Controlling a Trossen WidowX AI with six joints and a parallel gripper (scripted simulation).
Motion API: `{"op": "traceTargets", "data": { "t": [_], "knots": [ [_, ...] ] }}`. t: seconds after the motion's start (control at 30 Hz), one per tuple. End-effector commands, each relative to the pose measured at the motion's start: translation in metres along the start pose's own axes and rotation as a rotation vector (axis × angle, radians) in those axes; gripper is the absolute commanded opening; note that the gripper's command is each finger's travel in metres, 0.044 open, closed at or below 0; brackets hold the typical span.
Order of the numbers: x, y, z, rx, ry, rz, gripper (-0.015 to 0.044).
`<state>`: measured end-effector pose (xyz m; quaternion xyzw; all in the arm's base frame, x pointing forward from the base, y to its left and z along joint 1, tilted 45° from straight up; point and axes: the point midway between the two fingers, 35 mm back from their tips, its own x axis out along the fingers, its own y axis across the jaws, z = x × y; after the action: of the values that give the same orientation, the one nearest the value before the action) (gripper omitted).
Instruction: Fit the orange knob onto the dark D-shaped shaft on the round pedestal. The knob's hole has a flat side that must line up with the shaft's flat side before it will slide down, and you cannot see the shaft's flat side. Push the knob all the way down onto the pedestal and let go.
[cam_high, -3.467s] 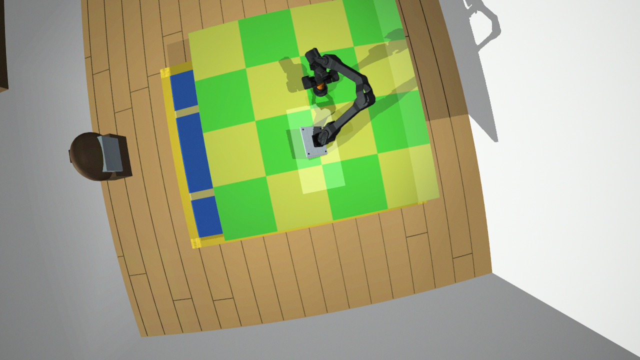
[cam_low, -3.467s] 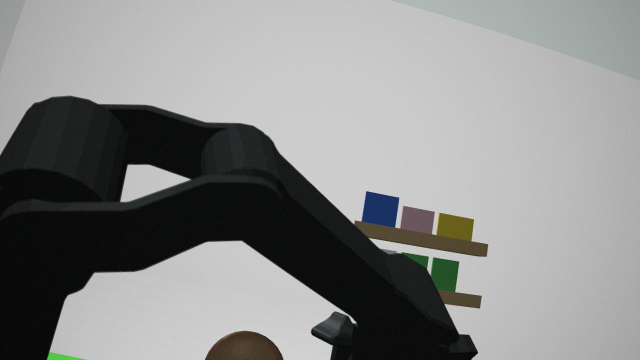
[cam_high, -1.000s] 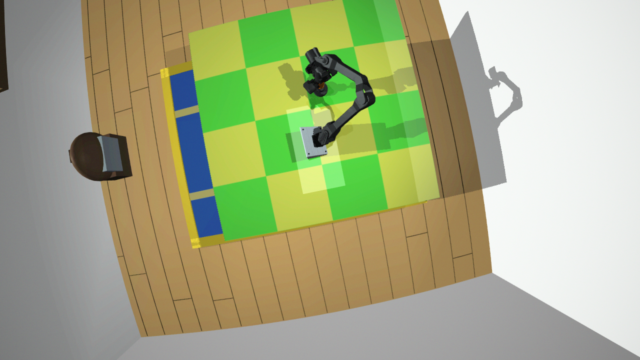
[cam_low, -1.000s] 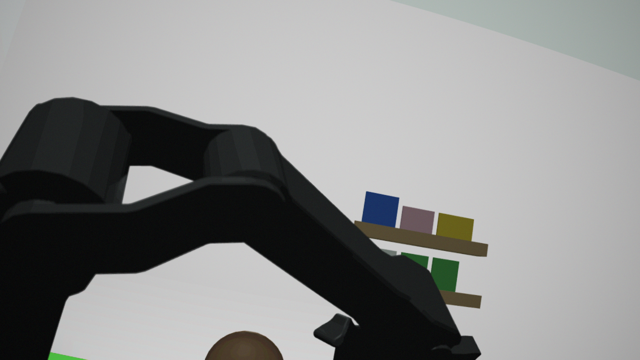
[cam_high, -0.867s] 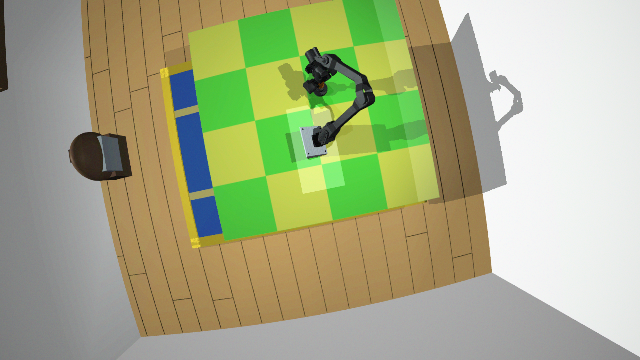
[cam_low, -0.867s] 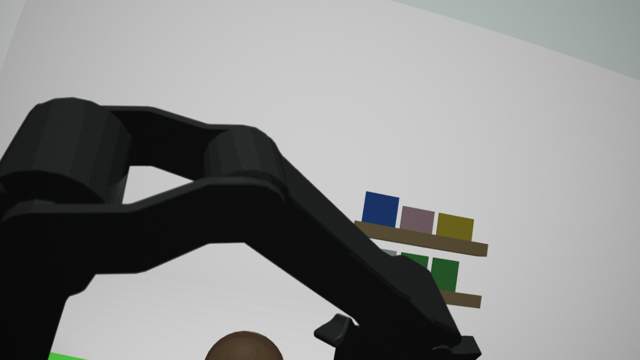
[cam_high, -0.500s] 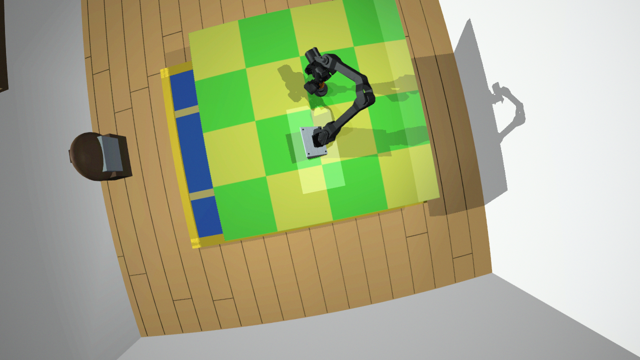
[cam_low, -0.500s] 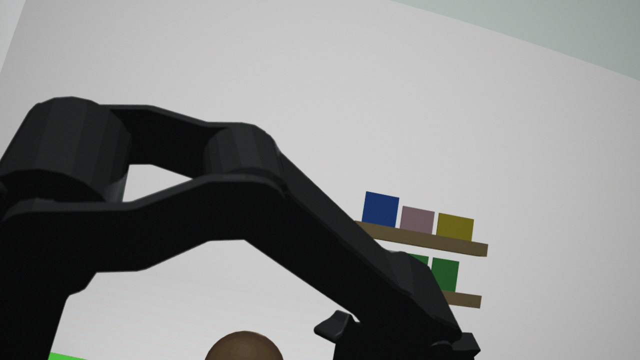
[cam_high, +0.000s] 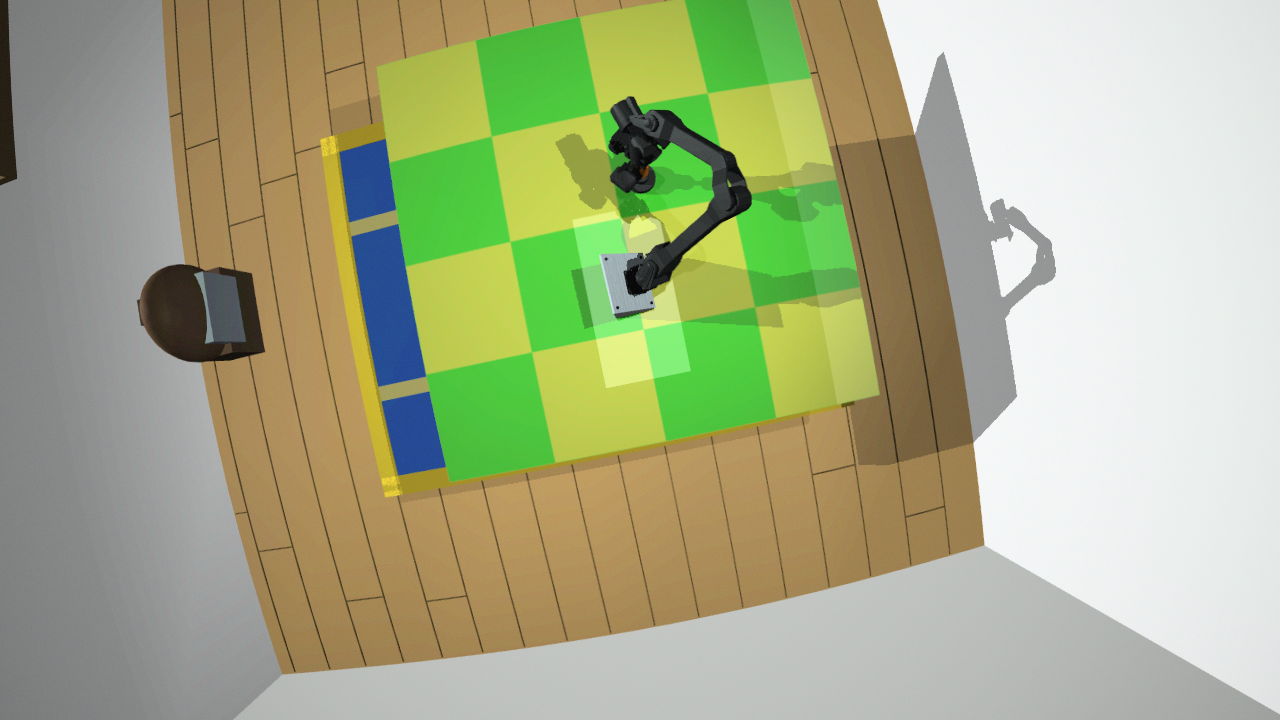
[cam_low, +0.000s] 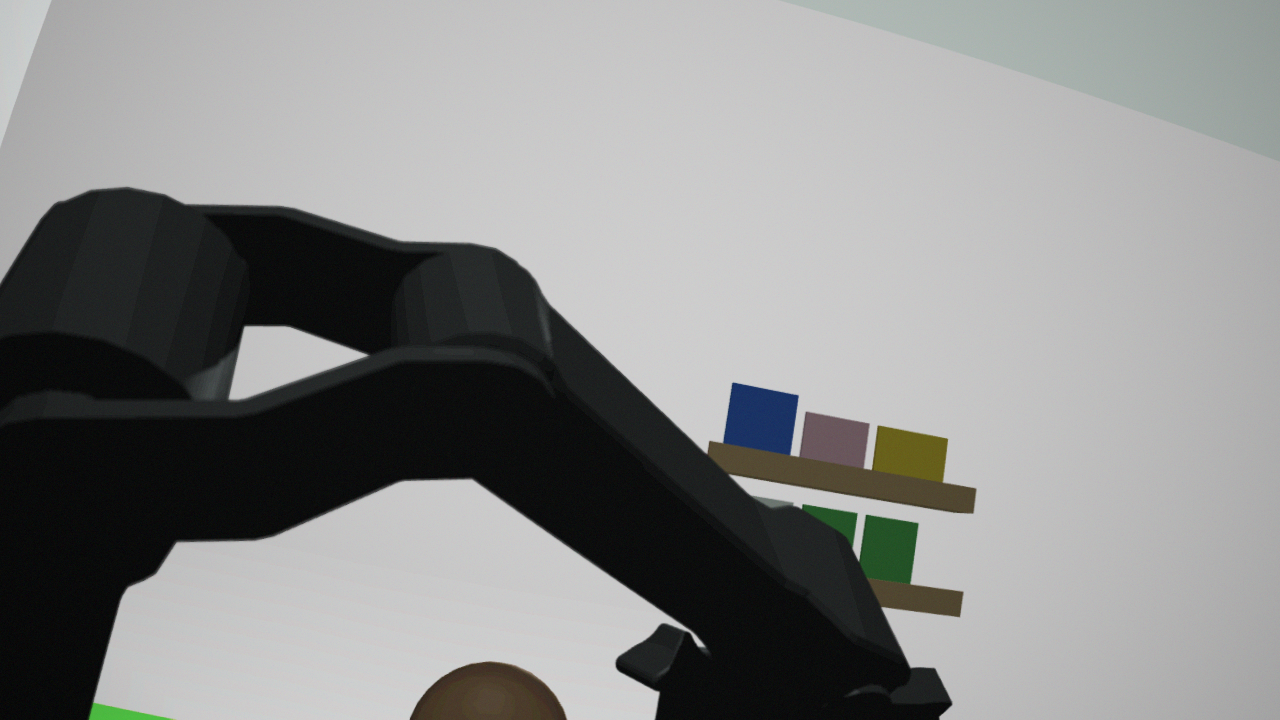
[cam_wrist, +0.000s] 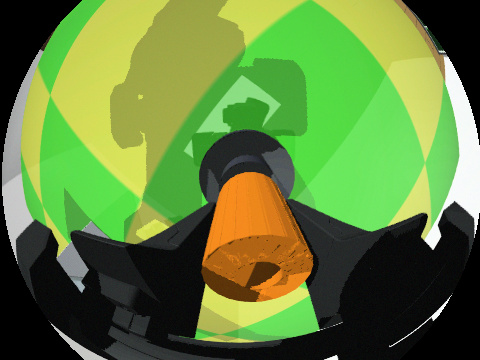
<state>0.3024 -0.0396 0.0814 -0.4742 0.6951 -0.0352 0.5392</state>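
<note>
Wrist view: claw (cam_wrist: 257, 220) grips orange knob (cam_wrist: 252, 215).

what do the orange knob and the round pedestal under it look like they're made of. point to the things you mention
The orange knob (cam_high: 644, 171) (cam_wrist: 255, 215): probably hard plastic, matte and lightly faceted, given its even colour and the fine lengthwise lines down its side. The round pedestal (cam_high: 646, 185) (cam_wrist: 212, 155): smooth and dark grey with soft shading; painted metal or plastic, I can't tell which.

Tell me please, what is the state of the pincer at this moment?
Pincer: closed on the orange knob, holding it over the round pedestal.
</note>
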Motion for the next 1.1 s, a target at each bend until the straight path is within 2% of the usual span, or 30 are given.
{"op": "traceTargets", "data": {
  "t": [0.0, 0.57, 0.83, 1.07],
  "knots": [
    [0.0012, 0.0023, -0.0008, -0.008, 0.001, -0.001, 0.0],
    [-0.0033, 0.0008, -0.0003, -0.008, 0.001, -0.001, 0.0],
    [-0.0027, -0.0013, 0.0011, -0.21, 0.001, -0.001, 0.0],
    [-0.0028, -0.0045, 0.0039, -0.217, 0.001, -0.001, 0.0]
  ]
}}
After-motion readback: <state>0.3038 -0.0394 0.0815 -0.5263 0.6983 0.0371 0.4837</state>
